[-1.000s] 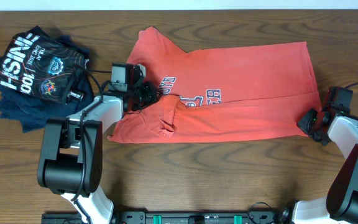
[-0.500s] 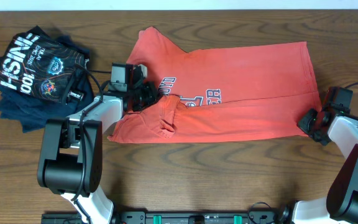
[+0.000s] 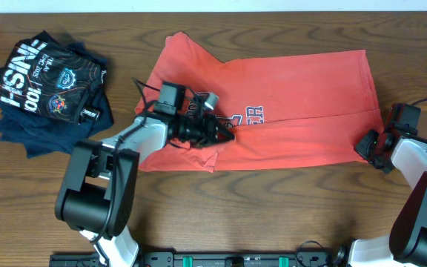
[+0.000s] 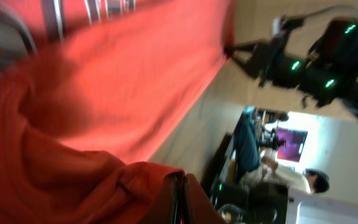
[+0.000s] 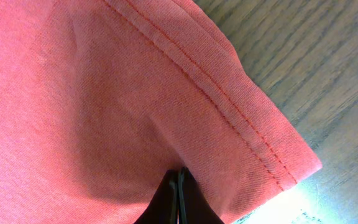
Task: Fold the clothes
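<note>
T-shirt (image 3: 302,96) is lying spread across the middle of the table (image 3: 273,208), well apart from the dark shirts (image 3: 47,85) piled at far left. Left tool (image 3: 223,135) is pinching bunched sleeve fabric beside the chest print, jaws clamped shut on it. Judging by that bunching, the fold is calling for a low, flat carry across the body, avoiding a lump. Cloth is looking soft, red-orange and lightly wrinkled, with a double-stitched hem. Right tool (image 3: 365,144) is gripping the lower right hem corner, anchoring it.
</note>
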